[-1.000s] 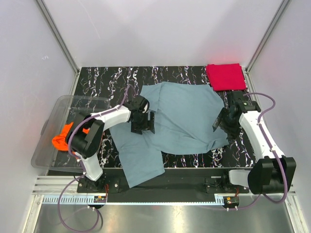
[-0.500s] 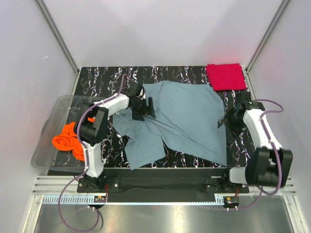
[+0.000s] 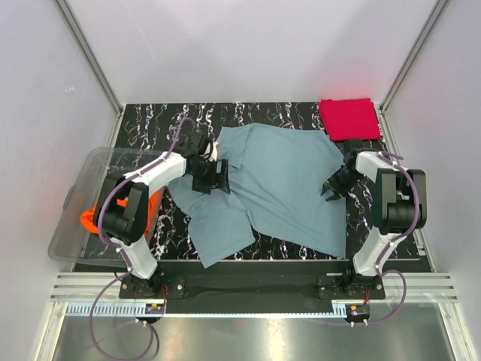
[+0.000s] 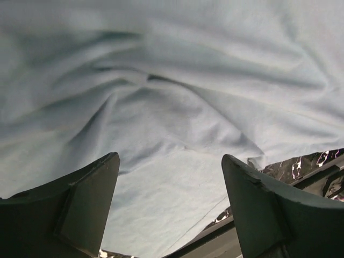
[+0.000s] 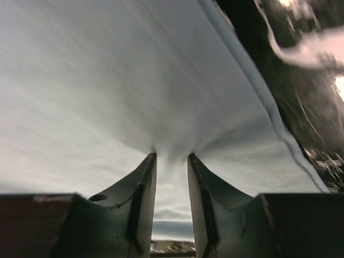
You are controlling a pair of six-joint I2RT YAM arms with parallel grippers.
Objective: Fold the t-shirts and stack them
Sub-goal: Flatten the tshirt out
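Observation:
The grey-blue t-shirt [image 3: 282,184] lies spread and creased across the middle of the black marbled table. My left gripper [image 3: 209,179] is open over its left part, and the wrist view shows loose folds of the cloth [image 4: 172,107] between and beyond the wide-apart fingers. My right gripper [image 3: 331,188] is closing on the shirt's right edge; the cloth [image 5: 134,80] lies between the fingers [image 5: 141,188]. The red t-shirt [image 3: 348,118] lies folded at the far right corner. The orange t-shirt [image 3: 98,216] lies crumpled in the bin.
A clear plastic bin [image 3: 83,188] stands at the table's left edge. White walls and metal posts close in the back and sides. The bare marbled table [image 3: 301,248] shows in front of the shirt.
Both arms swung away from me and the grey-blue shirt shifted toward the back. The left gripper now stands open over the cloth. The right gripper moved back and inward and is now closing on the shirt's edge.

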